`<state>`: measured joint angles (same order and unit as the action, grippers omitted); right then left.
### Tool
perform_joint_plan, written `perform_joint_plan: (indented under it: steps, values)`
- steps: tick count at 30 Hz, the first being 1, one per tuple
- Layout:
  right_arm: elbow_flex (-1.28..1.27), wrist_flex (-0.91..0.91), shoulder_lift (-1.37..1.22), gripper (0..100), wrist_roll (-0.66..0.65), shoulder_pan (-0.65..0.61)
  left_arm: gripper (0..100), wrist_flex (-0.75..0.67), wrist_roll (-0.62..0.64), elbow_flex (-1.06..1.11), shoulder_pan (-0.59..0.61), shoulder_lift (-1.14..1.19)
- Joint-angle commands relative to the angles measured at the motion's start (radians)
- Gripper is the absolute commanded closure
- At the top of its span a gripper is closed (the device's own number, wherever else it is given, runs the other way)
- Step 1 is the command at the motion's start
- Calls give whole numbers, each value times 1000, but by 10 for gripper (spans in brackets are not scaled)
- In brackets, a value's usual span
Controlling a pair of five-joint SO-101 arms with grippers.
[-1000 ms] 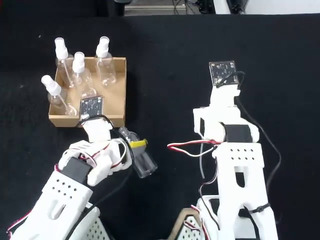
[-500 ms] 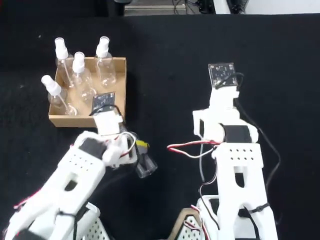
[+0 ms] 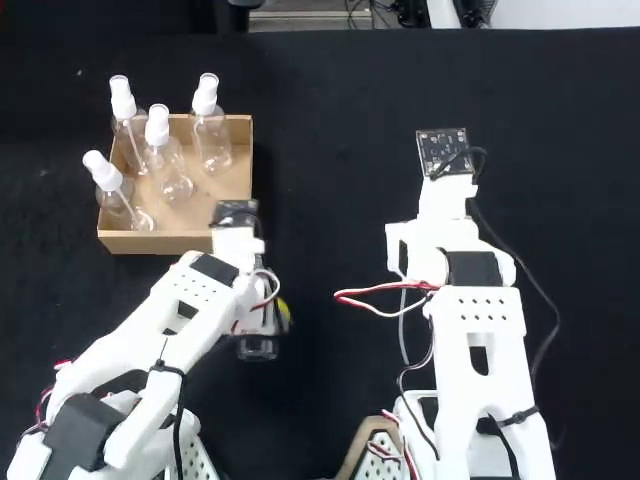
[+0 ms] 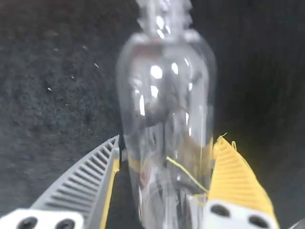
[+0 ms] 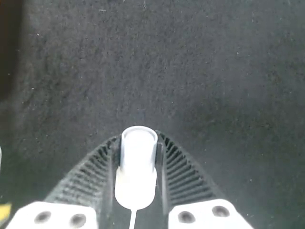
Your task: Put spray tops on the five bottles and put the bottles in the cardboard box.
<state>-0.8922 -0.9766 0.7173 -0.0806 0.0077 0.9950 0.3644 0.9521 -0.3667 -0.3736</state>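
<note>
1. Your black counter (image 3: 330,90) carries the box (image 3: 240,170), with four capped bottles (image 3: 163,150) standing inside.
2. Your left jaws are open around the uncapped bottle (image 4: 162,119), near the box.
3. Your right jaws pinch a spray top (image 5: 137,162) over the counter.

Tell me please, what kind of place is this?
Probably a robotics lab bench: a left arm and right arm stand at a black-covered table, with cables behind it.
</note>
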Motion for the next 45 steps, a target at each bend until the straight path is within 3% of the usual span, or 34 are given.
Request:
perform_joint_plan:
  steps: [1,4,7,9,11,16,18,24,35,42,45]
  values:
    - [4,26,42,988,8,-11,718,77,-367,-50,42,2]
    - [4,26,42,988,8,-11,818,64,-509,-51,99,2]
    - [4,26,42,988,8,-11,986,38,-534,-51,162,2]
    - [2,26,42,988,8,-11,934,54,-543,-44,188,2]
    - [-4,28,42,988,8,-12,966,114,-591,-48,199,2]
    - [-18,49,42,988,8,-14,939,227,-922,-48,203,2]
    - [-22,49,42,988,8,-14,897,230,-979,-50,203,3]
    - [-24,48,42,988,8,-14,683,224,-980,-51,203,2]
    - [-24,49,42,988,8,-14,710,219,-977,-160,189,14]
    - [-22,49,42,988,8,-14,715,-6,-898,-41,159,12]
    - [-24,48,42,988,8,-14,725,-15,-878,-25,154,2]
